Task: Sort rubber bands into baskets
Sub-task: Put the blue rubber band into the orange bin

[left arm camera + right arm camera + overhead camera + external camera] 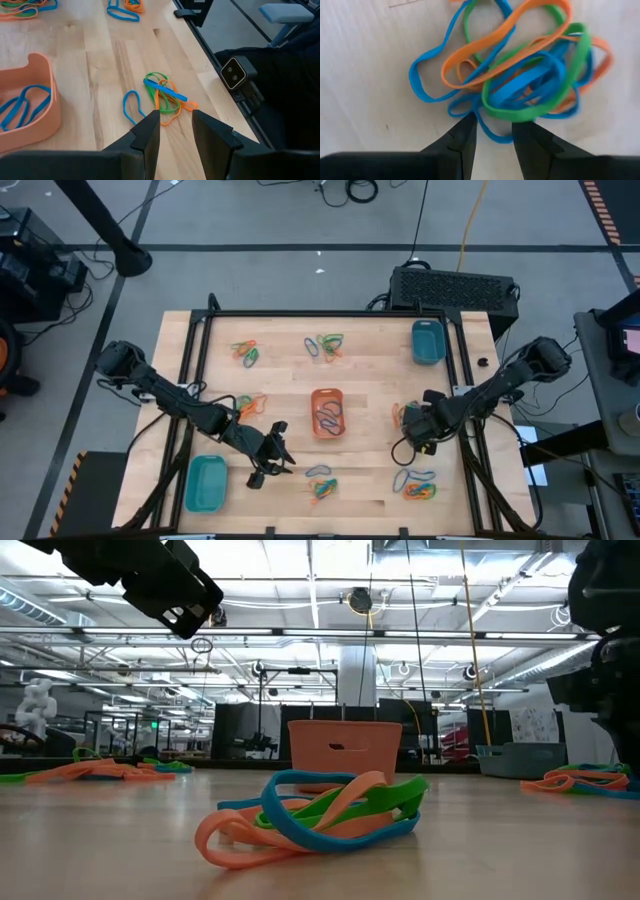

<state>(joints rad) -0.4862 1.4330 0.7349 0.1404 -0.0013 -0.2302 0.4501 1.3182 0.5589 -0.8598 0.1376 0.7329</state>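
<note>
Rubber bands (pixel 520 75) lie just beyond right gripper (pixel 494 131).

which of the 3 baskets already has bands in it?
The orange basket at table centre: blue bands lie inside. The two teal baskets, one far right and one near left, look empty.

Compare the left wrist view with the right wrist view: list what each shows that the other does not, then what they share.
Only the left wrist view shows the orange plastic basket with blue rubber bands lying inside it, the table's edge and a small camera module beyond it.

Only the right wrist view shows a close tangle of blue, green and orange rubber bands filling the frame, just beyond the right gripper.

Both show open dark fingers over the pale wooden table, with mixed-colour bands ahead; the left gripper holds nothing, nor does the right.
</note>
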